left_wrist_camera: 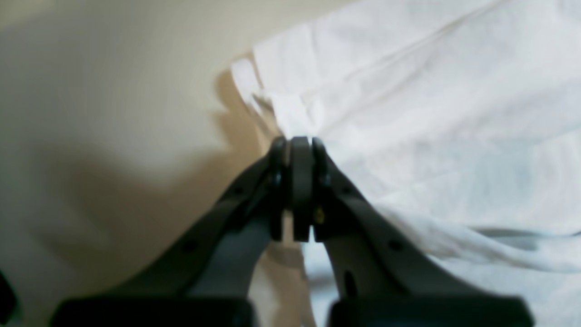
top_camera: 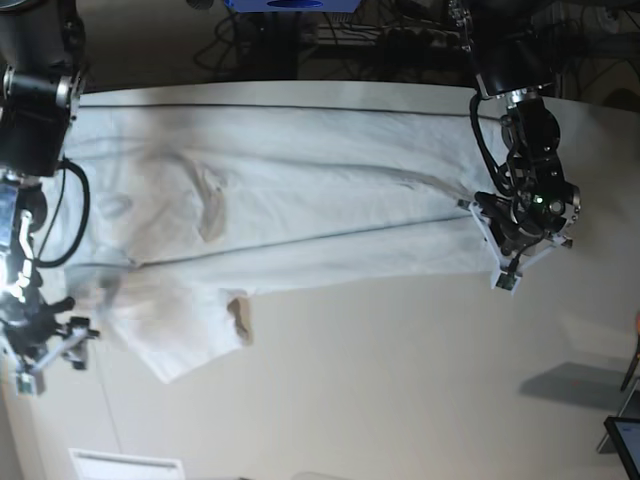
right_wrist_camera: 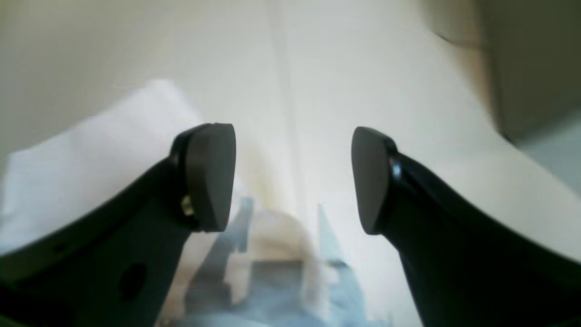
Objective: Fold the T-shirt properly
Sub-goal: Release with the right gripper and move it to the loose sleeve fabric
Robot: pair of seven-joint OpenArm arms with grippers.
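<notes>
**Left pincer pinched the shirt's edge while the right one stood wide**

The large plain white short-sleeved T-shirt [top_camera: 290,210] of soft, wrinkled fabric lay spread across the pale cream desk [top_camera: 400,380], stretched lengthwise from one arm to the other in the base view. Its body ran along the far half of the desk, and a sleeve reached toward the near edge on that view's left.

The left pincer [left_wrist_camera: 297,143], dark and two-fingered, had its jaws pressed together on a bunched corner of the T-shirt [left_wrist_camera: 431,136] at the cloth's edge. The fabric rose into small folds just above the fingertips, and the rest spread to the right in the left wrist view, with bare desk [left_wrist_camera: 113,91] to the left. In the base view this pincer [top_camera: 505,270] sat at the shirt's end on the right.

The right pincer [right_wrist_camera: 292,177] stood wide, its two dark rounded pads [right_wrist_camera: 211,175] well apart and gripping nothing. White cloth [right_wrist_camera: 91,168] lay beside and beneath its one finger, blurred. In the base view it [top_camera: 40,350] hung at the left edge, near the sleeve.
</notes>
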